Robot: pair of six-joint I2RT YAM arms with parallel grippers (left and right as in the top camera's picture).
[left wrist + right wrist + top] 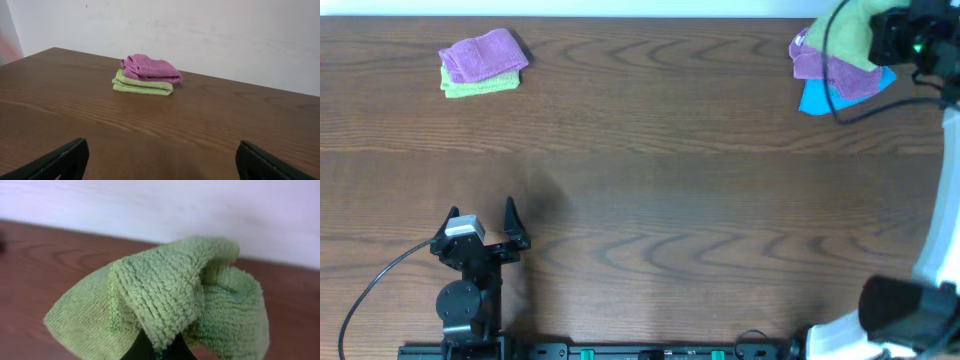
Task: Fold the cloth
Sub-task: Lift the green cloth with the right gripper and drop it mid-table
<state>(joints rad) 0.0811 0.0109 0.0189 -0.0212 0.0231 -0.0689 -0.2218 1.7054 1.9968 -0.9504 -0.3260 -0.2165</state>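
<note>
The right tool (876, 36) is clamped shut on the cloth (848, 24). In the right wrist view a bunched ridge of the fuzzy lime-green pile sits between its dark fingertips (136, 351), and the rest droops to either side in loose lobes. The cloth is at the far right corner of the table (650, 180), hanging crumpled from the tool above a small heap made of a purple towel (832, 72) and a blue cloth (817, 98). Whether its lowest edge touches that heap cannot be told from the overhead view.

As for progress, I judge the task to be barely under way. The cloth has been gripped and looks raised, but no fold has been made and it is not even flat. What remains is nearly everything: bringing it over the open middle of the table, laying it out square, then turning one edge over onto the other (likely a job for both arms).

The right arm is stretched long. Its pale link (935, 230) runs up the right edge of the table from the near side, and the wrist turns inward so the tool points toward the left.

The left tool (481, 208) hovers well above the table near the near-left edge with its jaws wide apart and nothing between them. It is aimed across the table toward the far-left corner, where a second purple towel (150, 68) lies on a paler yellow-green folded towel (142, 86), well apart from the cloth.
</note>
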